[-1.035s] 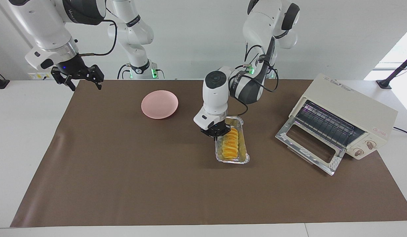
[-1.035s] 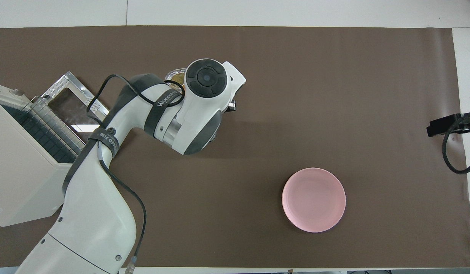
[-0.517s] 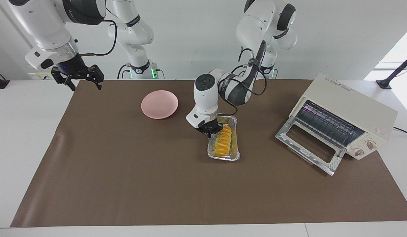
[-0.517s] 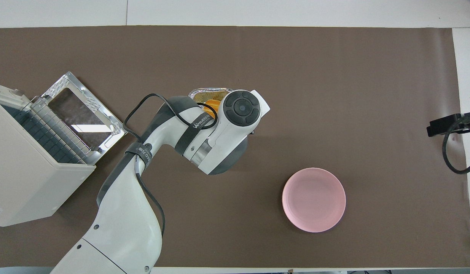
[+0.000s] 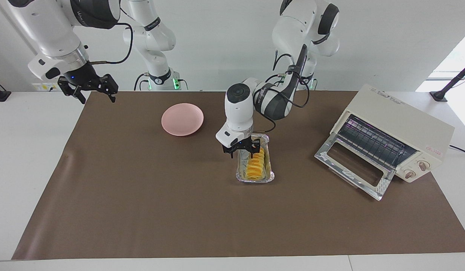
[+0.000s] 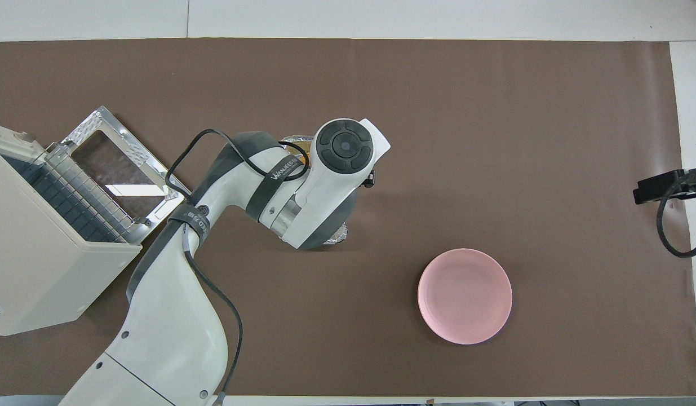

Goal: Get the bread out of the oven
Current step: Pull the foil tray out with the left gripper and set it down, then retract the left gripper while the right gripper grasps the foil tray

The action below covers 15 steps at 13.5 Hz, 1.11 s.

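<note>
Left tool (image 5: 242, 149) now released (fingers apart), bread (image 5: 255, 164) lengthwise away from robots

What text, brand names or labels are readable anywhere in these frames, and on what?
"WANGEED...", partly legible: the strap around the left arm, overhead view.
Red mark on the oven beside its knobs: too small to read.
Print along the oven's top edge: too small to read.
Lettering on the right arm: blurred, unreadable.
Bread, foil tray, pink plate: no text.
</note>
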Motion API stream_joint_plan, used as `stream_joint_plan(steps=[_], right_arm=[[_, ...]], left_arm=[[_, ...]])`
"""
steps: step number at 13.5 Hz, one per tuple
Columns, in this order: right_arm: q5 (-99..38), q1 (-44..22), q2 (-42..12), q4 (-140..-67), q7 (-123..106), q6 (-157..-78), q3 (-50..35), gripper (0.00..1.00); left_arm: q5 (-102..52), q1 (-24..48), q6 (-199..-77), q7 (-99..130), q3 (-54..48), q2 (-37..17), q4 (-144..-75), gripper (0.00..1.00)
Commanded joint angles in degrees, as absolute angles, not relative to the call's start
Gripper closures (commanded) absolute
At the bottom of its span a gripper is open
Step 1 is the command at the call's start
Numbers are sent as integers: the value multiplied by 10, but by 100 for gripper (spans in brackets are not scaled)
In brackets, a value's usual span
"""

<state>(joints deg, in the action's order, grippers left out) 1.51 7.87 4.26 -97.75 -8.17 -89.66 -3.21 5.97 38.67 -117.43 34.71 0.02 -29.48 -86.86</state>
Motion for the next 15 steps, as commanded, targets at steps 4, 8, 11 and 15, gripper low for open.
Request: stream_joint_plan(steps=[4,8,11,15], right_arm=[[-18,23,77,-1085,-70,-998,-47,0],[-18,-101,6,-1083,65,-1083,-47,0],[-19,-193,-66,-1075,216,-1167,-47,0],[-22,-266,-162,-993,366,-1194,-47,0]], left_arm=[[35,255,-1065,309,-1,-184,-877,0],[34,168,-988,222,-1,-151,-878,0],[34,106,-925,159,-1,-114,-881,0],[34,81,-872,106,1,-54,-921,0]])
